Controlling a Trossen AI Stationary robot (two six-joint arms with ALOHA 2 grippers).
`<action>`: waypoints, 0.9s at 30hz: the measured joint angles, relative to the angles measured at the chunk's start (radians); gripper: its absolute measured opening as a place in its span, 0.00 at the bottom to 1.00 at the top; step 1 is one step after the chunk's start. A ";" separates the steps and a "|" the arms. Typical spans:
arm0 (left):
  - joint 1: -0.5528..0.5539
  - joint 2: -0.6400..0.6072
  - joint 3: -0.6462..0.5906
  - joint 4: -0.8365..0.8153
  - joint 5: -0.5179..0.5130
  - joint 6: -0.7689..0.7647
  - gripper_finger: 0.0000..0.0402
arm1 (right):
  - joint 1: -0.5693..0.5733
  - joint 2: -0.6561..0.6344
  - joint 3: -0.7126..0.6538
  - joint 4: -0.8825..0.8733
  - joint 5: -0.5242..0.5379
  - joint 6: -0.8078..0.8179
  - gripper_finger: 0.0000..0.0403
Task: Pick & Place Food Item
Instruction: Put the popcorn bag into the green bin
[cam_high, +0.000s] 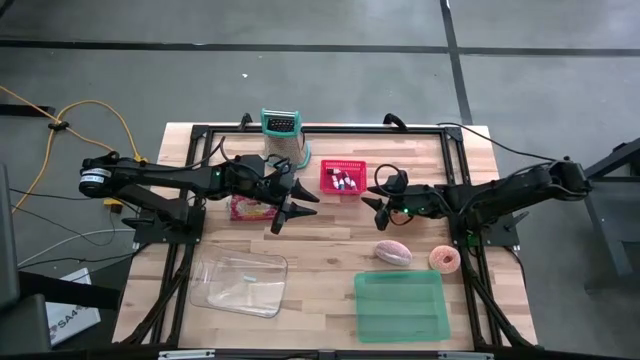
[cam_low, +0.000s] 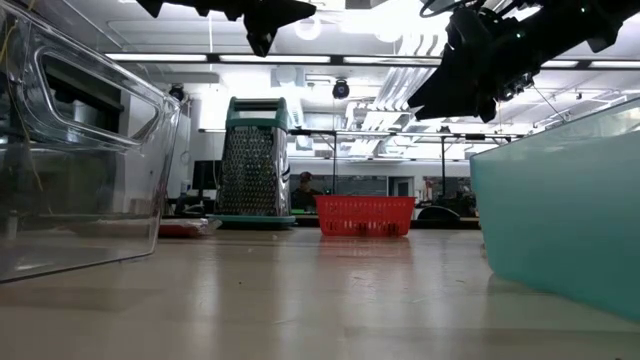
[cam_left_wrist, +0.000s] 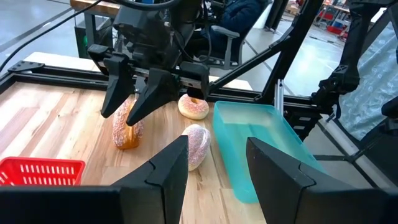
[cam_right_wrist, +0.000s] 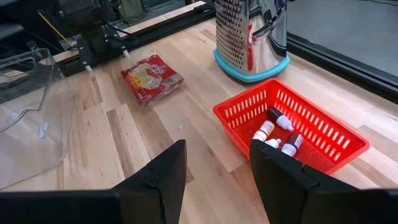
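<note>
My left arm reaches in from nine o'clock, stretched nearly level across the bench (cam_high: 330, 255), and its gripper (cam_high: 290, 208) hangs raised near the middle, pointing toward four o'clock. Its two dark fingers (cam_left_wrist: 166, 169) stand apart with nothing between them. My right arm comes in from three o'clock, elbow bent, with its gripper (cam_high: 375, 197) aimed toward nine o'clock and facing the left one across a gap. Those fingers (cam_right_wrist: 163, 171) are likewise parted and empty. Both grippers hover above the bench, touching nothing.
</note>
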 joint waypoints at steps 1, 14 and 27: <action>0.000 0.000 0.000 0.000 0.000 0.000 0.39 | 0.000 0.000 0.000 0.000 0.000 0.000 0.41; 0.015 0.000 0.000 -0.053 0.011 -0.051 0.39 | 0.000 0.000 0.000 0.000 0.000 0.000 0.41; 0.222 -0.004 0.000 -0.272 0.178 -0.052 0.39 | 0.000 0.000 0.001 0.000 0.000 0.000 0.41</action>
